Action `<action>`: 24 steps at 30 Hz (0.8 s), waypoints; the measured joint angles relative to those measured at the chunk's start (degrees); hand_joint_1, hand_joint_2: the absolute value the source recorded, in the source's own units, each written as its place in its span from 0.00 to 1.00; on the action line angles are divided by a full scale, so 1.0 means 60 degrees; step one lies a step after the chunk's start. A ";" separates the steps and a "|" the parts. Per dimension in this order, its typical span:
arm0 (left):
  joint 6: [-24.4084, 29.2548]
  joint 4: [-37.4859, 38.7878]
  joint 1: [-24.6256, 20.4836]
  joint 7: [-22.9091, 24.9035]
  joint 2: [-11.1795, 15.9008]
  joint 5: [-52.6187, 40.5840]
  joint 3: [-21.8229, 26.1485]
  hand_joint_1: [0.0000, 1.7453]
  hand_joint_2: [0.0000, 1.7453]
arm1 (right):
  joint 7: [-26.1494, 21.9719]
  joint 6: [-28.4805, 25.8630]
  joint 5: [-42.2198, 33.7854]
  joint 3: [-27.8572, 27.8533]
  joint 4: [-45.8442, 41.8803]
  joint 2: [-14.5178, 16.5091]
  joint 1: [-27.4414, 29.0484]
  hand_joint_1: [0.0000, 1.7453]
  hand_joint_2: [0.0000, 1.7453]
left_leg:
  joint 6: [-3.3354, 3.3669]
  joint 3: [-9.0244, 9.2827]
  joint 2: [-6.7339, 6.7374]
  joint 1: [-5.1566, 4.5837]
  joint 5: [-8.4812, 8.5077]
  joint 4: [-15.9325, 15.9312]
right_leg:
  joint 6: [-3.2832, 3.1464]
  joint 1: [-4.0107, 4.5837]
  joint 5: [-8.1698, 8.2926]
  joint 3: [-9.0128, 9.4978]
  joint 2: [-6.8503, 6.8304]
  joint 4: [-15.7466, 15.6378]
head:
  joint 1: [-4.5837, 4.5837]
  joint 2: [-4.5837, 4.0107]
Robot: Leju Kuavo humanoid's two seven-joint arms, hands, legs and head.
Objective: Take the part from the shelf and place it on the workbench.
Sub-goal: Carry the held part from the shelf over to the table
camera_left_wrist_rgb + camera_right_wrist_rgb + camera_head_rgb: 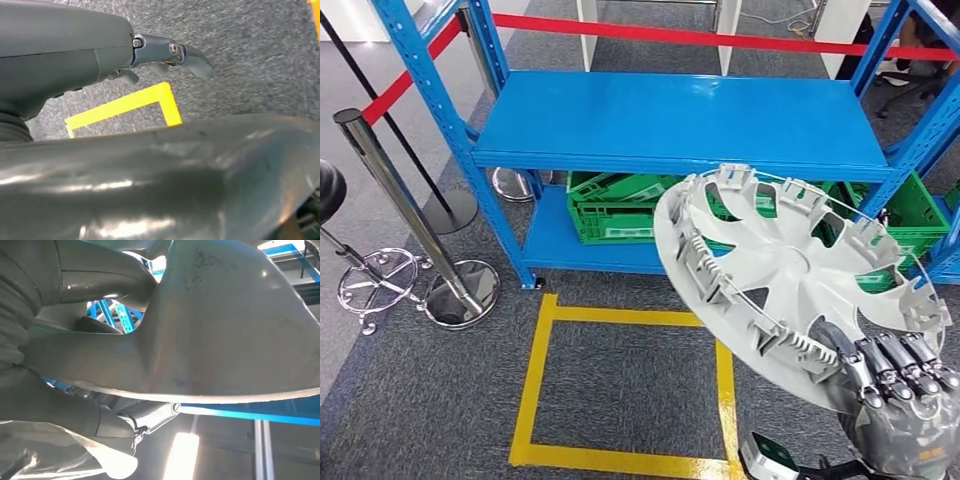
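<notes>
Silver plastic wheel cover (788, 270), light but broad and flexing, is gripped at its rim by the right hand (893, 375); left hand (166, 52) holds nothing.

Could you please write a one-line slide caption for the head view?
Right hand holds a silver wheel cover in front of the blue shelf.

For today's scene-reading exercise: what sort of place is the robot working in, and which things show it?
Probably a workshop or factory test area: blue steel shelving with green crates, yellow floor tape marking a bay, a red barrier belt, and a wheel cover in the right hand.
</notes>
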 joint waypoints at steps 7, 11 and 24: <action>0.0018 -0.0060 -0.0039 -0.0001 -0.0047 -0.0045 -0.0071 0.00 0.00 | -0.0132 0.0000 0.0002 -0.0291 -0.0163 0.0042 0.0239 1.00 1.00 | 0.0070 -0.1093 0.0065 -0.0116 0.0625 0.0336 | -0.0007 0.0021 -0.0476 0.0825 0.0024 0.1380 | 0.0052 0.0000; 0.0032 -0.0107 -0.0060 -0.0040 -0.0059 -0.0045 -0.0105 0.00 0.00 | -0.0157 0.0000 -0.0001 -0.0400 -0.0274 0.0079 0.0180 1.00 1.00 | -0.0082 -0.1451 0.0058 -0.0150 0.0941 0.0557 | -0.0158 0.0091 -0.0825 0.2366 0.0037 -0.0879 | 0.0048 0.0000; 0.0091 -0.0142 -0.0100 -0.0068 -0.0020 0.0091 -0.0228 0.00 0.00 | -0.0333 0.0000 0.0004 -0.0590 -0.0790 0.0267 -0.0363 1.00 1.00 | -0.0377 -0.0096 -0.0011 0.0029 -0.0248 0.1126 | -0.0377 0.0064 0.0287 0.0649 -0.0051 -0.0438 | -0.0053 0.0000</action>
